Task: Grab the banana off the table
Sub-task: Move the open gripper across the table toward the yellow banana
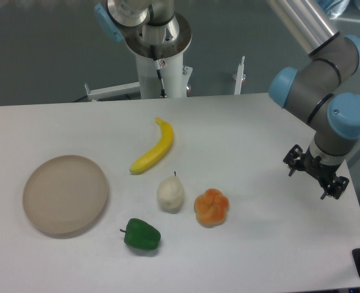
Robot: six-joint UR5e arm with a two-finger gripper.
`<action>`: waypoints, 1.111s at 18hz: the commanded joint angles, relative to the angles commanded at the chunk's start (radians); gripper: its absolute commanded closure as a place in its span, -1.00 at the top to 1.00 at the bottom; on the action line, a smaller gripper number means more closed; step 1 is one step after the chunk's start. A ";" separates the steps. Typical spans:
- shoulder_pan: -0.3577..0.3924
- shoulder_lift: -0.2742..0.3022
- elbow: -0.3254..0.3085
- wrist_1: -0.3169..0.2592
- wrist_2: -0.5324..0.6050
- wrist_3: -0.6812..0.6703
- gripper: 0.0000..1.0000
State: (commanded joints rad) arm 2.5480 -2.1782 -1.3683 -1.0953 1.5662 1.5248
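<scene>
The banana [154, 149] is long, curved and bright yellow, and lies flat on the white table [247, 134] a little left of the middle, its stem end pointing to the back. My gripper [315, 179] hangs over the right side of the table, far to the right of the banana and well apart from it. Its black fingers point straight down with a gap between them, and nothing sits in that gap.
A round beige plate [66, 194] lies at the left. In front of the banana stand a pale pear [170, 194], an orange lobed fruit [212, 207] and a green pepper [142, 235]. The arm's base post [160, 67] rises behind the table's far edge.
</scene>
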 joint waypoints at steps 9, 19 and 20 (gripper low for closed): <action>-0.081 0.128 -0.187 -0.008 -0.012 -0.024 1.00; -0.216 0.409 -0.550 -0.002 -0.083 -0.270 1.00; -0.248 0.420 -0.567 -0.003 -0.083 -0.319 1.00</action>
State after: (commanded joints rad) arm 2.2998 -1.7581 -1.9357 -1.0983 1.4834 1.2062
